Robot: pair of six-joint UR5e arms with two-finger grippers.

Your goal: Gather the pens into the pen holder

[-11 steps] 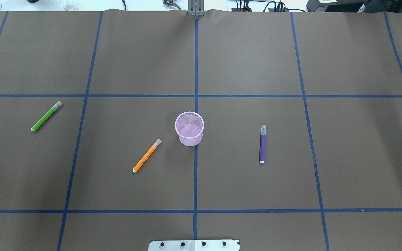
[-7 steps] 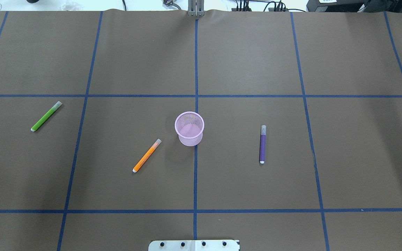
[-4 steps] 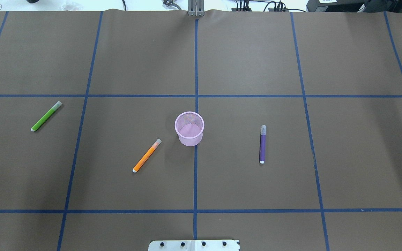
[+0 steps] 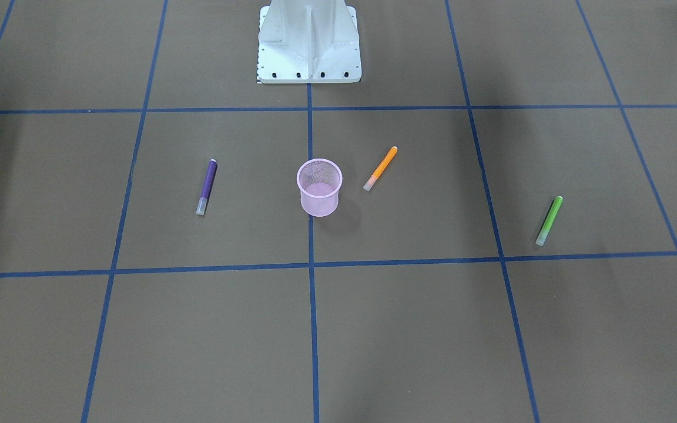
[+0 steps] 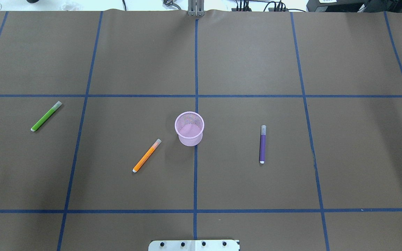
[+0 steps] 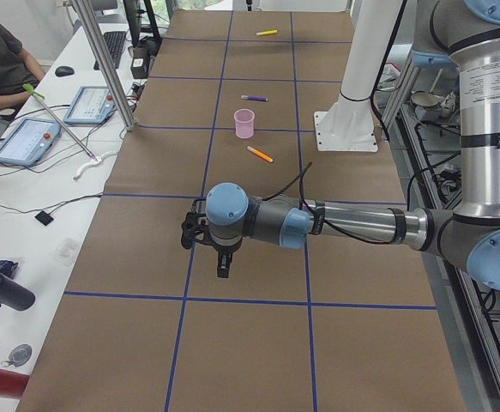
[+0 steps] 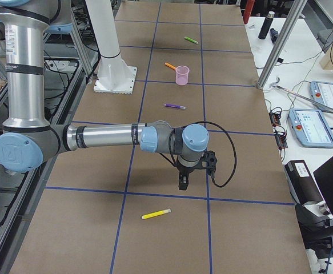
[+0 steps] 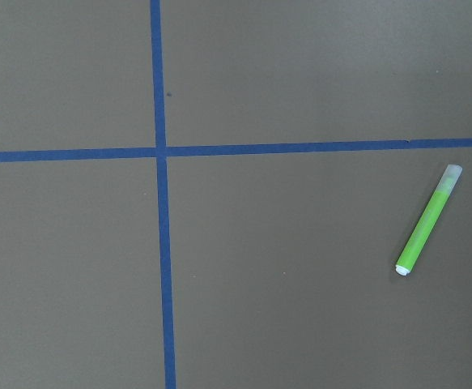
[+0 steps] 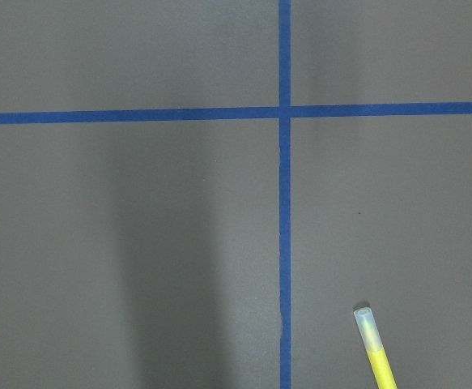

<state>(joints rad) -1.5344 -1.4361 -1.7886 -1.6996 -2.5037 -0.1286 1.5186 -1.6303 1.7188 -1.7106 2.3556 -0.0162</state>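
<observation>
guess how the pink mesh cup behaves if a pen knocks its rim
The pen holder is open mesh and stands empty, so it is probably light and may slide or tip at a knock. It tapers to a narrower base, which likely makes tipping easier.

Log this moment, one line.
pen holder: empty | green pen, orange pen, purple pen, yellow pen: lying flat | left gripper, right gripper: state unclear

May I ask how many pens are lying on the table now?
4: orange pen left of the pen holder, purple pen right, green pen far left, yellow pen far right.
</observation>
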